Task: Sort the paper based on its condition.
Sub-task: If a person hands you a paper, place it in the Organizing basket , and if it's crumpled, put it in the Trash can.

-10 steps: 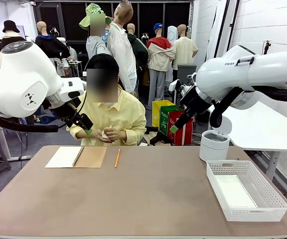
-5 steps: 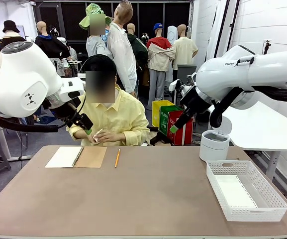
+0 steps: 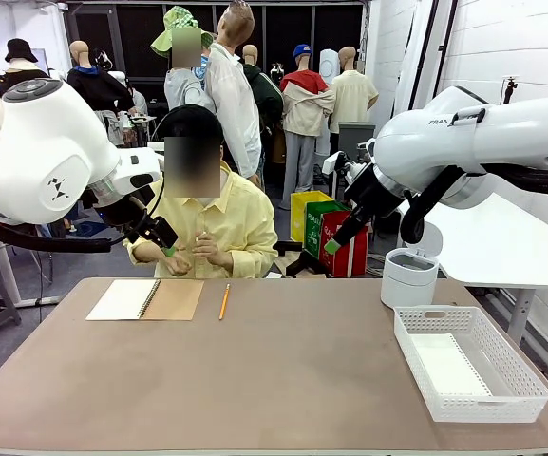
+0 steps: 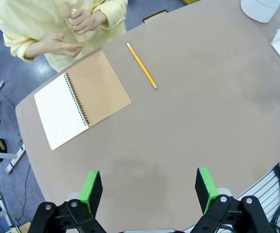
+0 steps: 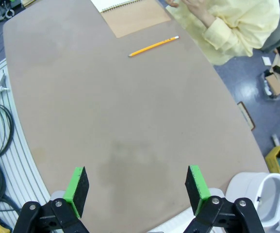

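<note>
While both robot hands hang high above the desk (image 3: pixel 283 370) with their green pads spread wide and nothing between them, the paper (image 4: pixel 73 11) is a small white scrap pinched in the person's fingers at the far edge, well apart from either one. The left hand (image 4: pixel 149 187) looks down on the near part of the desk; in the front view it shows dark beside the person's shoulder (image 3: pixel 158 233). The right hand (image 5: pixel 136 187) is likewise agape over bare desk, and in the front view it points down and to the left near the red and green boxes (image 3: pixel 335 242). The person's hands (image 3: pixel 190 255) are raised together in front of the chest, above the desk's far rim.

A white slotted basket (image 3: pixel 530 385) sits at the desk's right side, with a flat white sheet lying on its floor (image 3: pixel 449 366). Behind it stands a white round bin (image 3: pixel 408 277) with its lid tipped up; its contents cannot be made out.

On the desk's far left lies an open spiral notebook (image 3: pixel 145 299), white page on one side and tan cover on the other, and just beside it a yellow pencil (image 3: pixel 224 301). The desk top is plain brown. Beyond it the room has a blue-grey floor.
</note>
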You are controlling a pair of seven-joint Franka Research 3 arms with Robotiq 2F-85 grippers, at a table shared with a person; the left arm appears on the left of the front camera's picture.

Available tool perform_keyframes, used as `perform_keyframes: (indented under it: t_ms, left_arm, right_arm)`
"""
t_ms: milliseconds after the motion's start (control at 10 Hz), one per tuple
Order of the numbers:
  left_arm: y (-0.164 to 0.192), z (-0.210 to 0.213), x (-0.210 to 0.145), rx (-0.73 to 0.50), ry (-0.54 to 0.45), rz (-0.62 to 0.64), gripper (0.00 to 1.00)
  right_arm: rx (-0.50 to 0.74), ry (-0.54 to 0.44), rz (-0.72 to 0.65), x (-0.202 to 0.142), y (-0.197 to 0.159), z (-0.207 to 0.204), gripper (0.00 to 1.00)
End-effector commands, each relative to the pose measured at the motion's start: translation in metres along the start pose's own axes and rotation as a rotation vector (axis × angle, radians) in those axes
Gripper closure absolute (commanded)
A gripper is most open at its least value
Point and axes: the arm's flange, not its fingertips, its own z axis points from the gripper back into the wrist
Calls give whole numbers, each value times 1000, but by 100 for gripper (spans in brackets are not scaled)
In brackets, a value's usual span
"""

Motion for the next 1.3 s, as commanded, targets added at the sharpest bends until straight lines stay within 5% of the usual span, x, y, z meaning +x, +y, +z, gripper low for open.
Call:
perform_keyframes:
  t_ms: [0, 1200]
  left_arm:
    - [1, 1, -1, 3, -1, -7, 0]
    - [1, 1, -1, 3, -1, -7, 0]
  right_arm:
    - [-2, -1, 0, 0, 0, -1, 0]
    - [-2, -1, 0, 0, 0, -1, 0]
